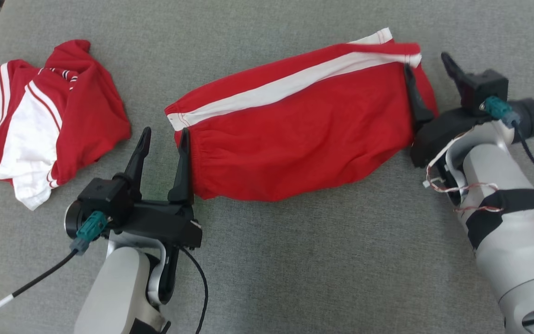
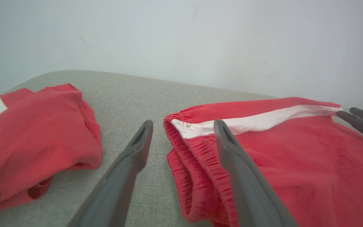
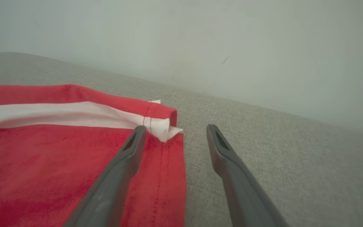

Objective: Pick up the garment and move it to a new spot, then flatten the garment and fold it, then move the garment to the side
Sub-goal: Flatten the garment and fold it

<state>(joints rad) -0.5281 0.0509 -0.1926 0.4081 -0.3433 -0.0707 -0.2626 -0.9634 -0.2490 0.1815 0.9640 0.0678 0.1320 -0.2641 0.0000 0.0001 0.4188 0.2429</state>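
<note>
Left tool (image 1: 165, 133) and right tool (image 1: 427, 64), both spread, straddle opposite edges of the folded red, white-striped garment (image 1: 295, 134).

Red garment (image 1: 304, 139) with a white side stripe; red-and-white striped heap (image 1: 40, 120); plain grey woven surface (image 1: 295, 260)

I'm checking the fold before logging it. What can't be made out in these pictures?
- Head view: lower layers of the red shorts, covered by the top layer.
- Head view: what the crumpled garment is; its own folds hide its shape.
- Right wrist view: most of the shorts, cut off left and below.
- Head view: whether the right gripper touches the hem; one finger overlaps the cloth.
</note>
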